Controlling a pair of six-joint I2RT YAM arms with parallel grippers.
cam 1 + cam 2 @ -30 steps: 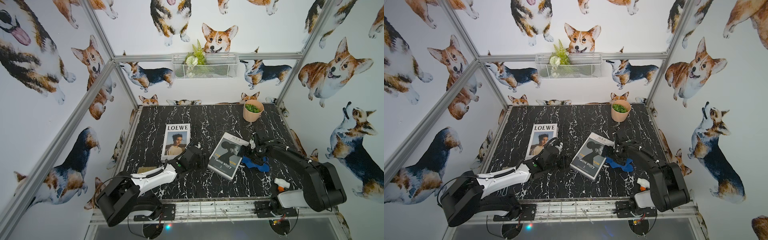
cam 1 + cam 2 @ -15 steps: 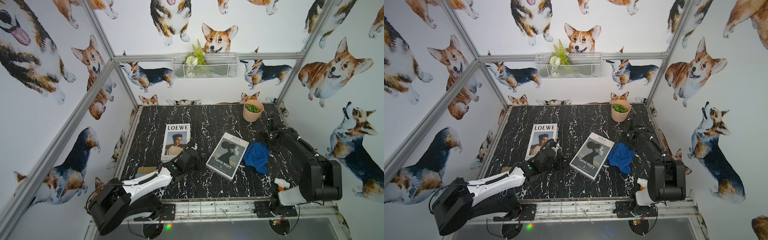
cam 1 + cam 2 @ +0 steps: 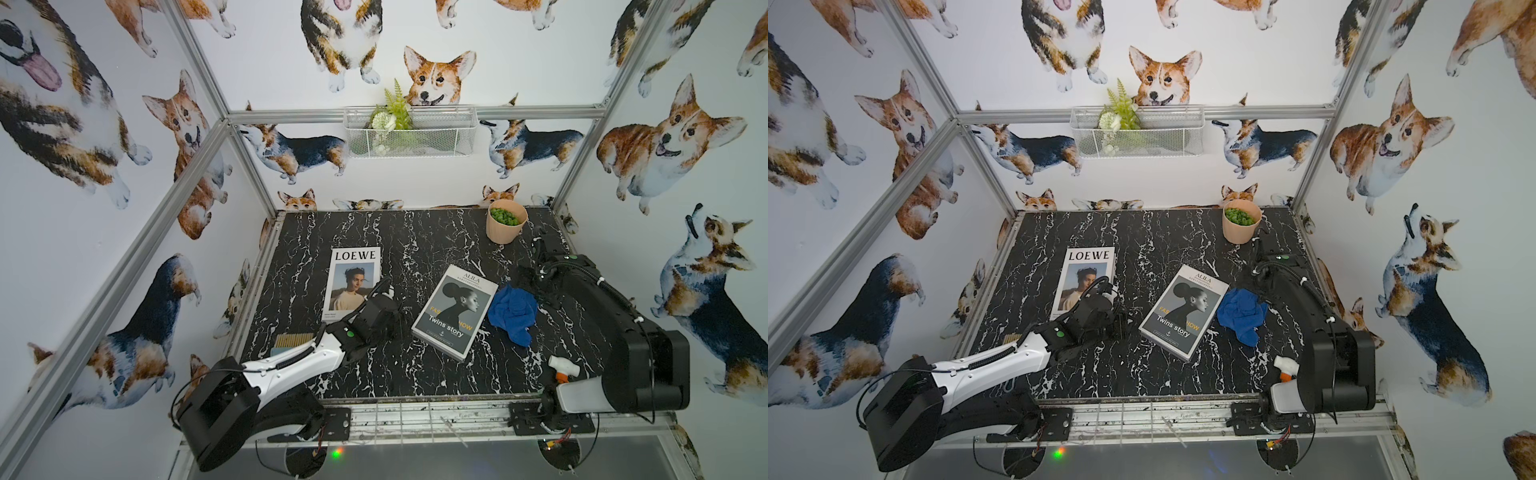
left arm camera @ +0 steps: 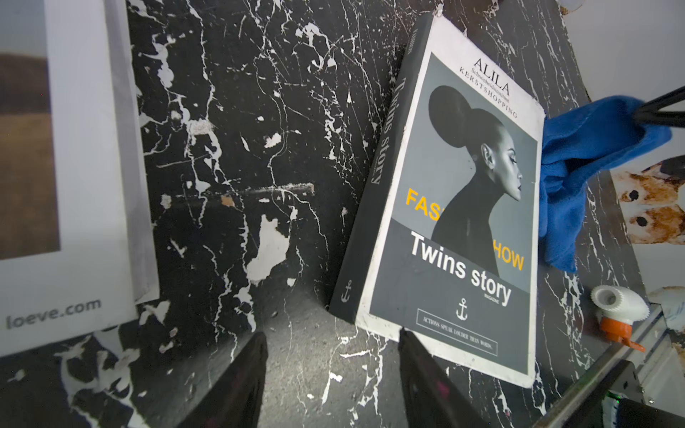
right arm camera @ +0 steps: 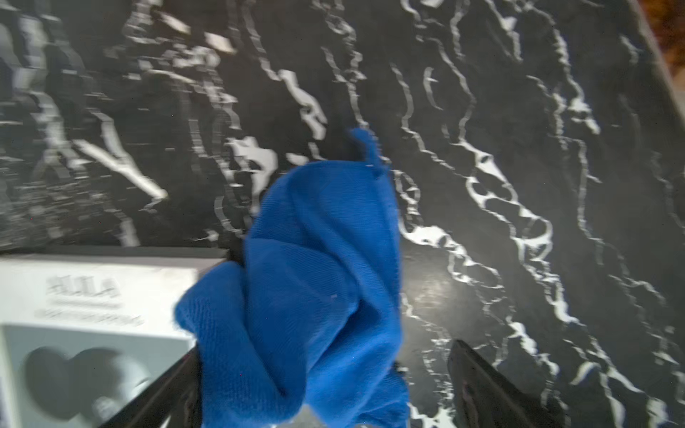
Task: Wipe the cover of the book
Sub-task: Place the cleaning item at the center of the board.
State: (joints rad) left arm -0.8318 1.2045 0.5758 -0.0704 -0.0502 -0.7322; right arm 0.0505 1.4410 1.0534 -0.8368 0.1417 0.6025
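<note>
The book [image 3: 455,311] [image 3: 1183,311] with the grey "Twins story" cover lies flat and slanted at mid-table; it is right of centre in the left wrist view [image 4: 456,207]. A blue cloth [image 3: 513,313] [image 3: 1241,311] is bunched on the table against the book's right edge. My right gripper [image 3: 525,282] [image 5: 324,350] stands open at the cloth's far side, the cloth [image 5: 318,281] heaped between its spread fingers, leaning on one of them. My left gripper [image 3: 392,316] [image 4: 331,335] is open over bare table just left of the book, nothing between its fingers.
A LOEWE magazine [image 3: 353,282] lies at the left, with a brush [image 3: 293,340] nearer the front edge. A peach pot of greenery [image 3: 506,220] stands at the back right. A white spray bottle with an orange nozzle [image 3: 565,368] lies front right by the right arm's base.
The right arm has drawn back from the book toward the right wall. The cloth went from flat beside the book to a bunched heap. The left arm shifted slightly back.
</note>
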